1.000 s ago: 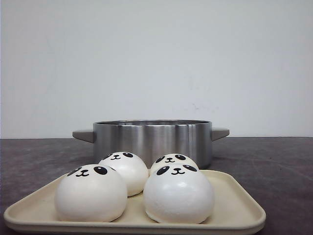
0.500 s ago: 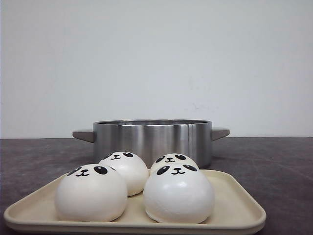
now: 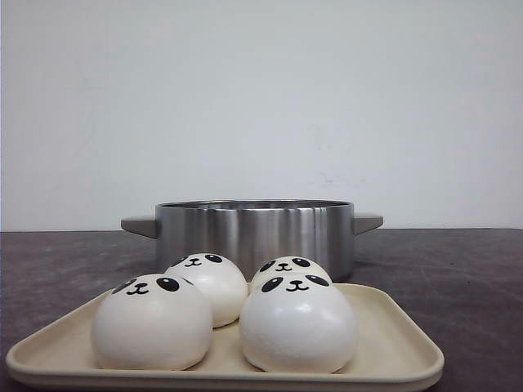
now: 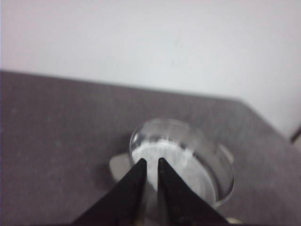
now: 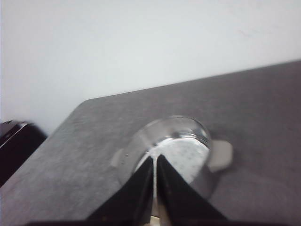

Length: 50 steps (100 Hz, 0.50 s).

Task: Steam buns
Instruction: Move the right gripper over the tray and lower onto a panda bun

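Front view: four buns (image 3: 225,314) with panda faces sit clustered on a cream tray (image 3: 392,347) at the near edge of the dark bench (image 3: 458,269). Two in front, two behind, faces turned up and toward the camera. The front right bun touches the one behind it; the front left bun sits just beside its rear neighbour. Behind the tray stands a steel pot (image 3: 253,233) with two side handles, lidless, near a pale wall (image 3: 261,98). No arm shows here.

Left wrist view: blurred. The left gripper (image 4: 150,163) hangs above the bench with the pot below and beyond it, pale perforated insert visible inside. Black fingers (image 4: 134,181) nearly together, a thin slit between the tips, nothing held.

Right wrist view: also soft. The right gripper (image 5: 154,160) is over the same pot from the other side. Fingers (image 5: 141,186) pressed almost tip to tip, grasping nothing.
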{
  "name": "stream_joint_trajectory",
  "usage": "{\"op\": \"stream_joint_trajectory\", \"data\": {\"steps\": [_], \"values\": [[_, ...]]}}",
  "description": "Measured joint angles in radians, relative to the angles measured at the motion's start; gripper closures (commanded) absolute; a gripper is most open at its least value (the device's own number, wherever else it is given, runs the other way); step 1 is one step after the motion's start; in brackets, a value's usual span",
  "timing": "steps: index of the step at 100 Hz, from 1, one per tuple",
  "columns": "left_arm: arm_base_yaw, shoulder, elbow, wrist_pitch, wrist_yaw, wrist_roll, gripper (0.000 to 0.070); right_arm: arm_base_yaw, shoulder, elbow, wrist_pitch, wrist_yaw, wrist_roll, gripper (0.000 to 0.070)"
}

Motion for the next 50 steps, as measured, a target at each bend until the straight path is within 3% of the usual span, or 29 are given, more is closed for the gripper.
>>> {"op": "stream_joint_trajectory", "data": {"steps": [5,12,16,20,27,32,41,50], "values": [[-0.012,0.051,0.043,-0.016,0.013,0.010,0.0562,0.024,0.031,0.019,-0.001,0.000,0.000,0.0694],[-0.025,0.098,0.071,-0.011,0.040,0.015,0.0341,0.068,0.069,0.023,-0.006,0.001,0.000,0.0662],[-0.031,0.114,0.072,-0.008,0.059,0.014,0.0224,0.098,0.092,0.023,-0.015,0.002,0.000,0.0589],[-0.038,0.127,0.072,-0.013,0.077,0.013,0.0150,0.133,0.114,0.023,-0.022,0.008,0.000,0.0479],[-0.051,0.151,0.072,-0.019,0.119,0.011,0.0137,0.204,0.158,0.023,-0.026,0.038,-0.001,0.0282],[-0.060,0.168,0.072,-0.030,0.154,0.010,0.0137,0.265,0.190,0.023,-0.026,0.073,0.000,0.0198],[-0.078,0.201,0.072,-0.056,0.181,0.009,0.0137,0.393,0.247,0.023,-0.024,0.155,0.005,0.0131],[-0.089,0.216,0.072,-0.078,0.183,0.008,0.0137,0.532,0.308,0.023,-0.009,0.249,0.009,0.0113]]}}
